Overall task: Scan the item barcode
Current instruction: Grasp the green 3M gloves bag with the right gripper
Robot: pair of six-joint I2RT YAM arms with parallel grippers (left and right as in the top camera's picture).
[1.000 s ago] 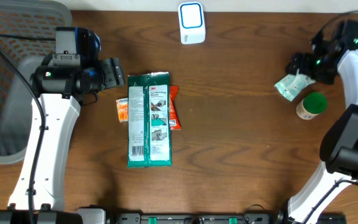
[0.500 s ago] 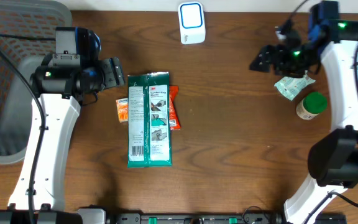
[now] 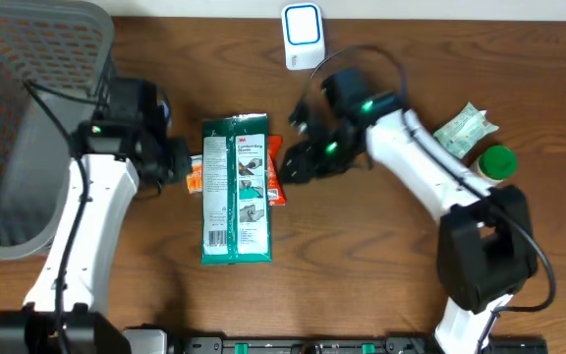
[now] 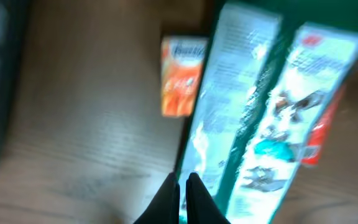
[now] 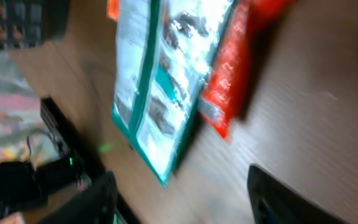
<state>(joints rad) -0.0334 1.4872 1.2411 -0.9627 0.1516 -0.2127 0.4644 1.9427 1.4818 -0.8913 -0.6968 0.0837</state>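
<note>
Gloves pack (image 3: 236, 189) lies flat between the claws. Left claw (image 3: 180, 162), clenched on nothing, sits just beside it. Right claw (image 3: 295, 165), released, hovers by red packet (image 3: 275, 175).

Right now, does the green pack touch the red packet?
Touching. The overhead view shows the green pack overlapping the left edge of the red packet, with no gap between them.
</note>
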